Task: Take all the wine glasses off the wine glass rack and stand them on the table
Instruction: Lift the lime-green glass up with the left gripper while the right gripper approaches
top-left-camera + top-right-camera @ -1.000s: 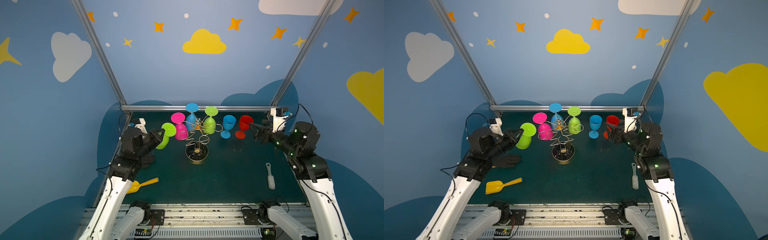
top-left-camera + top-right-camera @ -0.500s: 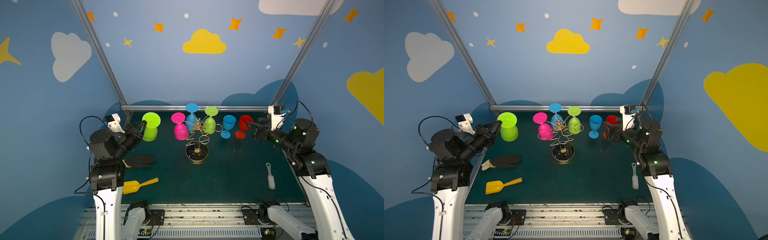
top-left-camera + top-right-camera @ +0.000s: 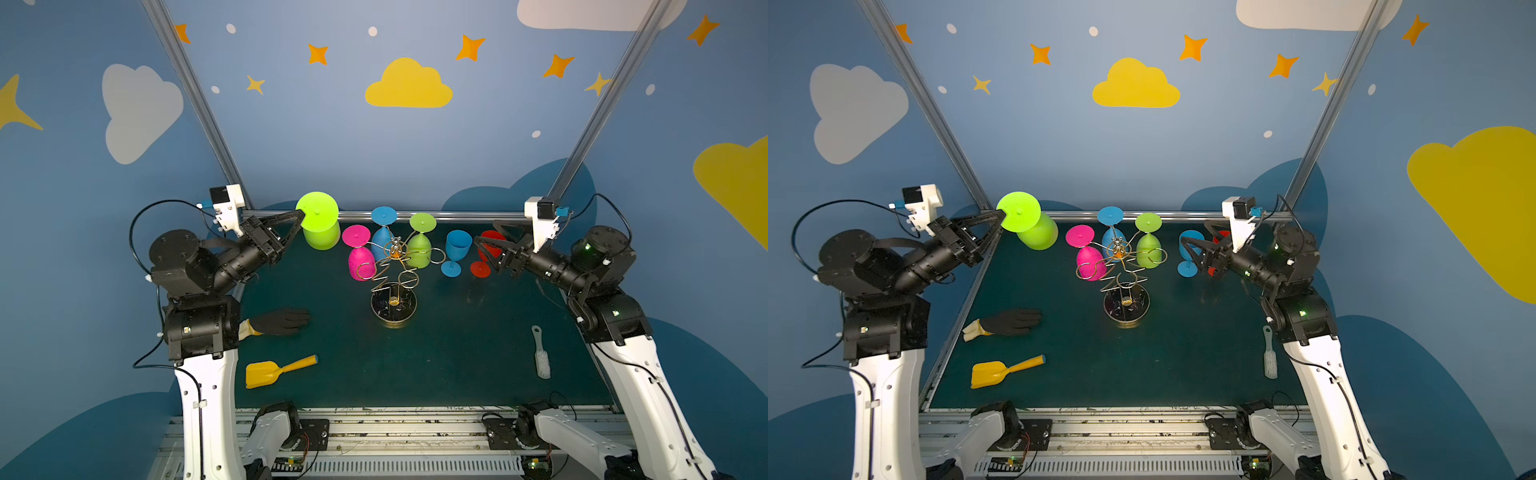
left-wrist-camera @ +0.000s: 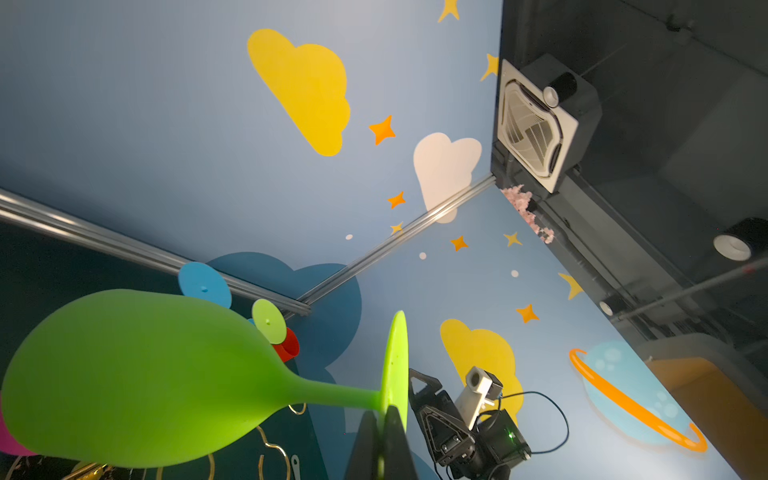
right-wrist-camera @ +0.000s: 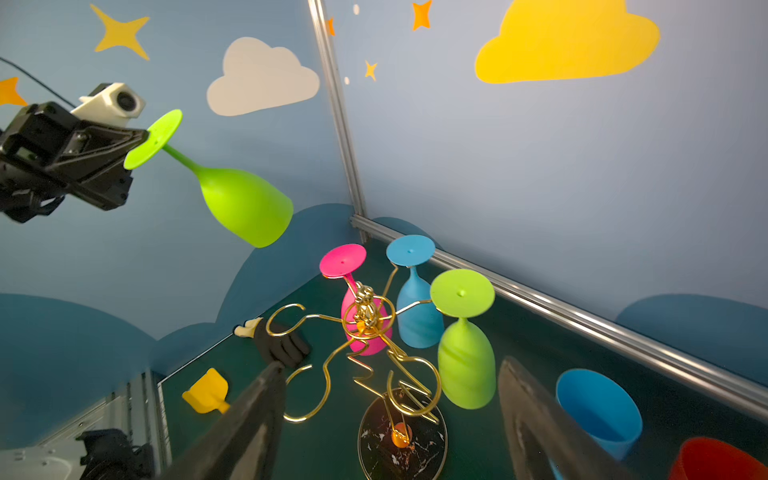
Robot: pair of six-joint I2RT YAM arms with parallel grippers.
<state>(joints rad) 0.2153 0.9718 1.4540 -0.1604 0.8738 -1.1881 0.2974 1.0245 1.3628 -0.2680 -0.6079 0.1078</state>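
Right wrist view: left fingers (image 5: 135,137) clench the foot rim of the lime-green plastic wine glass (image 5: 241,208), aloft at far left, clear of the gold wire glass rack (image 5: 365,320). Right fingers (image 5: 257,415) gape, empty. Best swing slowly, lowering onto bare desk (image 3: 457,353).

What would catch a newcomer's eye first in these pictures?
The lime glass in the air at the back left, pinched by its foot in the shut left gripper. Then the gold rack mid-table, with a pink glass, a blue glass and a green glass hanging upside down on it.
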